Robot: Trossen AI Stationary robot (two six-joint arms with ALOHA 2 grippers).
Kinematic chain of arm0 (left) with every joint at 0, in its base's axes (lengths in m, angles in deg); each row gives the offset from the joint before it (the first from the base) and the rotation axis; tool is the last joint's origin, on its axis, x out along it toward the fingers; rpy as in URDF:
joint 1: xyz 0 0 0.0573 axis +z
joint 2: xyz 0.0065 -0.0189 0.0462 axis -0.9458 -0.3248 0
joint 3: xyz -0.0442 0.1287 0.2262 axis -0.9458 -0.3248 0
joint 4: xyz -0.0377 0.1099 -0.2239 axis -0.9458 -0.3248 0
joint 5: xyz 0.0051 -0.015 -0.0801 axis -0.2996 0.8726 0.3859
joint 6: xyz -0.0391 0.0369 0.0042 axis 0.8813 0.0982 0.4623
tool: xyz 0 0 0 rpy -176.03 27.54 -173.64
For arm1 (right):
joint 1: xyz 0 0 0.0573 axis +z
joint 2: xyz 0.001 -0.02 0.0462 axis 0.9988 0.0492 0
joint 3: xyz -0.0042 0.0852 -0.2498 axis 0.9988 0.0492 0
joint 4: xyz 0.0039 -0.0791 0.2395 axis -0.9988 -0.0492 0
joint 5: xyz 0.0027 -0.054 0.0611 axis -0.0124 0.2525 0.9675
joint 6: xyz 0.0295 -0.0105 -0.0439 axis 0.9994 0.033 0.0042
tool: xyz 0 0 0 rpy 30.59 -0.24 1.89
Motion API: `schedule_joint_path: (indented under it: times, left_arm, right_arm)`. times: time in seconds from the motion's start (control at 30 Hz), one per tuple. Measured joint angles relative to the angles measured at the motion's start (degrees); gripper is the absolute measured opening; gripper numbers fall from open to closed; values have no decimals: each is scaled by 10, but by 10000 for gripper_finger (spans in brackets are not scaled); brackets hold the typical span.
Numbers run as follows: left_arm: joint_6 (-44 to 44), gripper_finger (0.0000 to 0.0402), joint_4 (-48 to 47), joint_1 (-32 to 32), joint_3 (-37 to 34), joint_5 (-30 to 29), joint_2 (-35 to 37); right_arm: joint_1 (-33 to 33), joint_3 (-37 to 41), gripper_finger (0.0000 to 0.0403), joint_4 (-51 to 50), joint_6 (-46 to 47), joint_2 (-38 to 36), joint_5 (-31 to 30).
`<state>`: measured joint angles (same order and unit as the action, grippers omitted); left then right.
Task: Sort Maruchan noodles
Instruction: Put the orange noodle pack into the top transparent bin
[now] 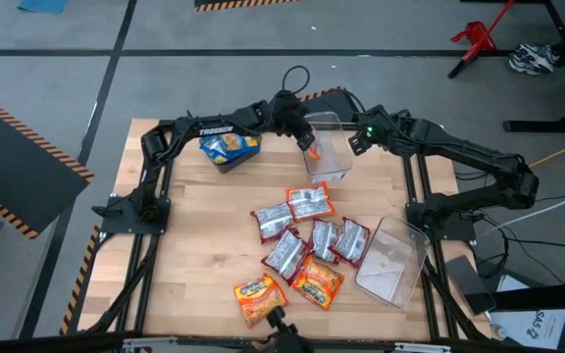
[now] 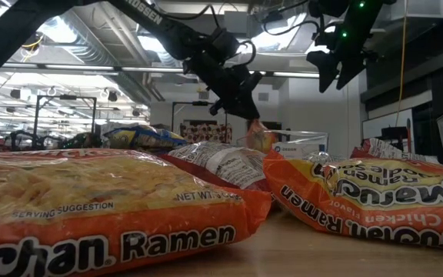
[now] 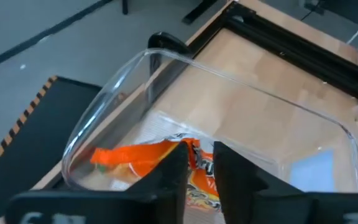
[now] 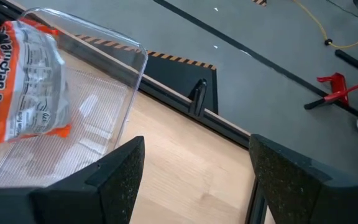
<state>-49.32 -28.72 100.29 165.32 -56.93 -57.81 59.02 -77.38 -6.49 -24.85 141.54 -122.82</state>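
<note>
Just now the left gripper [image 1: 311, 149] is hanging over the clear plastic bin [image 1: 333, 169] at the far edge of the tabletop [image 1: 194, 245], its jaws pinching the top of an orange Maruchan ramen packet [image 1: 314, 152] that is dangling inside the bin. The left wrist view is showing the two dark fingers [image 3: 173, 171] set narrow, with the orange packet between them.

The right gripper [image 1: 360, 138] is hovering just beside the same bin, on its right; its jaws are standing apart and gripping nothing, and the right wrist view is looking past them at the bin and the hanging packet.

A blue-and-yellow packet [image 1: 230, 147] is sitting in a second bin [image 1: 226, 161] near the far left corner. Loose packets are lying in the middle of the tabletop: red-and-silver ones [image 1: 309, 203] clustered together, and two orange ones [image 1: 260, 293] toward the near edge. A third clear bin [image 1: 392, 260] is lying tilted at the right edge, near the front.
</note>
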Motion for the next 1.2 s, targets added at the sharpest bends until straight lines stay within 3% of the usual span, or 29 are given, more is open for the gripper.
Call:
schedule_joint_path:
  times: [0.1,0.2,0.37,0.5,0.57,0.73,0.87,1.03,1.2]
  left_arm:
    - [3,94,-8,4,-1,1,0]
    - [6,107,41,11,-1,11,-5]
    - [53,111,130,15,-1,54,-54]
    - [103,112,131,16,-1,85,-68]
    - [120,110,124,19,-1,101,-62]
    - [142,109,120,44,5,155,7]
    - [132,109,119,56,7,144,80]
    - [68,109,103,59,7,77,163]
    - [2,109,44,56,7,11,209]
  right_arm:
    - [0,0,278,0,-4,0,3]
    - [0,0,278,4,-13,0,3]
    - [0,0,278,4,-14,0,3]
    - [0,0,278,11,-43,0,6]
    - [0,0,278,38,-86,0,31]
    - [0,14,278,160,-175,0,157]
    - [1,30,278,218,-194,21,184]
    - [1,30,278,218,-224,95,204]
    - [1,30,278,231,-264,168,290]
